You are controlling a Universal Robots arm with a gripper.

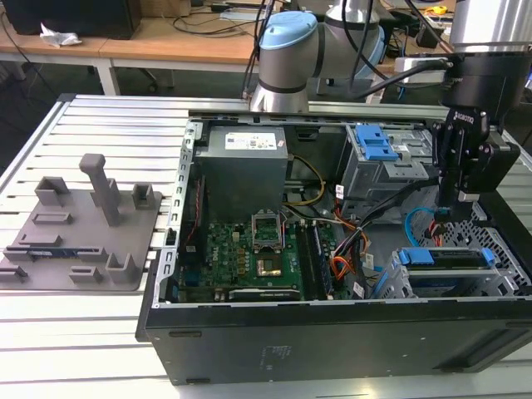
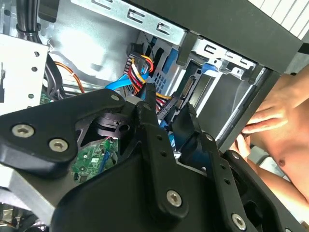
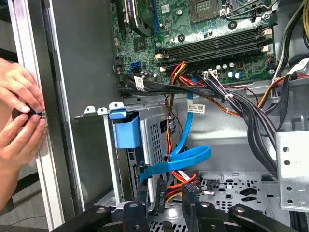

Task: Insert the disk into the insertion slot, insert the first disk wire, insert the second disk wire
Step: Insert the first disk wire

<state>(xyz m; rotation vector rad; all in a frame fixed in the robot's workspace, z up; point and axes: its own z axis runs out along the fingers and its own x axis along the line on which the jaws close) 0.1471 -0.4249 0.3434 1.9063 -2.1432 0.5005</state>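
Gripper (image 1: 450, 213): fingers (image 3: 191, 194) apart, with a red-and-yellow wire bundle (image 3: 177, 180) running between them. Disk (image 1: 443, 257): seated in the insertion slot (image 1: 397, 288), blue carrier edge showing, close beyond the fingertips, not between them. Blue cable (image 3: 186, 157): looped near the fingertips.

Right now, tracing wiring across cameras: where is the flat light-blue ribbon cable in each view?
Exterior view: flat light-blue ribbon cable at the exterior view's right, inside the case.
Second wrist view: cable before the case wall.
First wrist view: cable looping beside the silver perforated metal cage.
Shared landmark: red-and-yellow wire bundle beside it.
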